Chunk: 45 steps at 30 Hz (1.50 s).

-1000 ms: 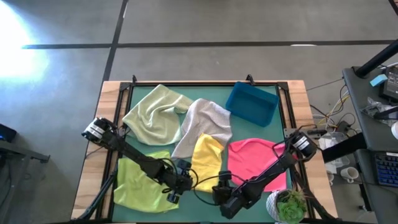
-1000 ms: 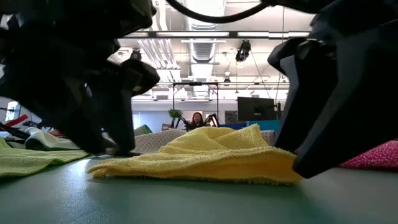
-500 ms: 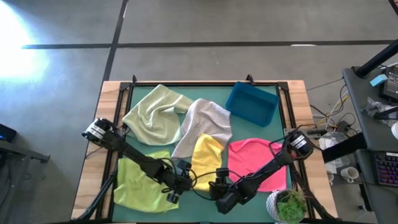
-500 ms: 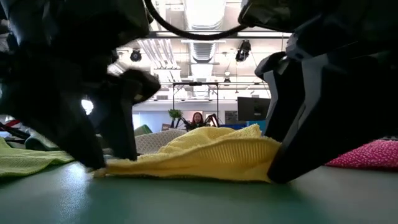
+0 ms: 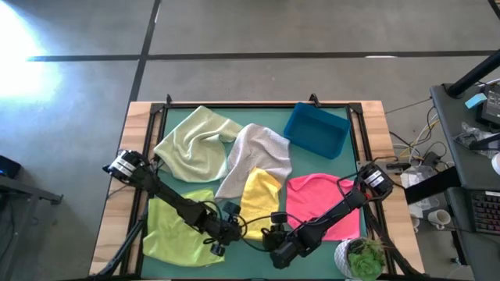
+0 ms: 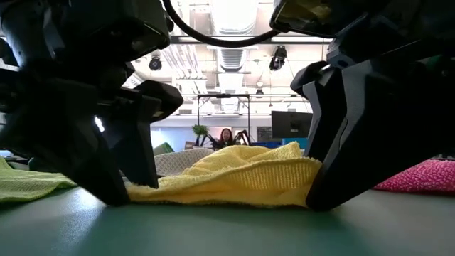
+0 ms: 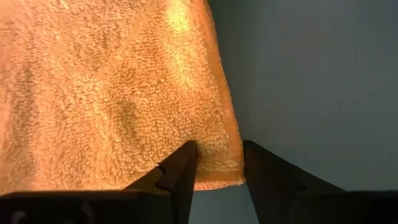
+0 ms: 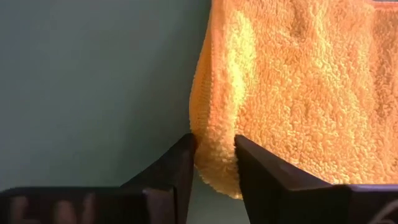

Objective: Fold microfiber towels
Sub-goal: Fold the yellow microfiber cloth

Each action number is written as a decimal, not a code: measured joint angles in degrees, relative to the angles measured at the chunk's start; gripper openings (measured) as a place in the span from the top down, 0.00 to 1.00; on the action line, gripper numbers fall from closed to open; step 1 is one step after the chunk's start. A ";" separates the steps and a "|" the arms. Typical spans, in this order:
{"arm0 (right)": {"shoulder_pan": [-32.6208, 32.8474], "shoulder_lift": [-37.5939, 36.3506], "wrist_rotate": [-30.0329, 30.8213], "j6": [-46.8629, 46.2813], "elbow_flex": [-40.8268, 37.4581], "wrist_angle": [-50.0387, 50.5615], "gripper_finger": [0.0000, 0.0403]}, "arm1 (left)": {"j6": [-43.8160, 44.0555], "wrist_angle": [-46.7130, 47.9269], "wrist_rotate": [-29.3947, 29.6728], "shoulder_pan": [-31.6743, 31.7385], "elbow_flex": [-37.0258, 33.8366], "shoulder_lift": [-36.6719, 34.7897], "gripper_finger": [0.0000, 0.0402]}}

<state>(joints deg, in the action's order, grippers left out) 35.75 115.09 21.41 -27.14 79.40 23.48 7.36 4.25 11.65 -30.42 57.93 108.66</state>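
High view: yellow towel (image 5: 260, 201) lies mid-table near the front edge, between lime towel (image 5: 173, 226) and pink towel (image 5: 320, 201). Left gripper (image 5: 228, 232) and right gripper (image 5: 280, 246), each closing on a near corner, sit lower and closer together than 1.0 s ago. No legible writing.

Grey concrete floor (image 5: 258, 35) with dark seam lines, bright glare at one corner. Wooden-edged table (image 5: 373, 117) with green mat. Cluttered desk (image 5: 469, 140) beside it. Low view: ceiling ducts (image 6: 231, 53), strip lights, monitor (image 6: 288, 124), seated person (image 6: 226, 136).
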 joint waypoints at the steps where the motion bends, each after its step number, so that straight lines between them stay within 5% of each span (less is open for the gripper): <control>1: -0.02 0.00 -0.15 0.00 0.02 -0.01 0.77 | 0.00 -0.13 0.41 0.08 -0.03 0.03 0.76; 8: -0.13 0.00 -0.97 -4.33 0.04 -0.04 0.93 | -0.16 -0.76 2.87 0.40 -0.15 0.09 0.98; 32: 2.81 -3.21 -6.53 -17.50 14.35 7.63 0.98 | 16.61 13.27 -12.67 -4.57 6.92 -13.35 1.00; 40: 4.55 -3.23 -6.54 -25.24 15.15 7.48 0.98 | 21.19 12.70 -11.77 -6.88 8.10 -14.70 1.00; 45: 4.59 -3.23 -3.12 -31.01 13.66 12.52 0.98 | 20.77 13.36 -3.38 -6.12 8.04 -12.60 1.00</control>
<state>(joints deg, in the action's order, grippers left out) 40.33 111.85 18.29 -58.14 93.06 35.99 28.12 17.61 8.28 -36.53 65.98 96.07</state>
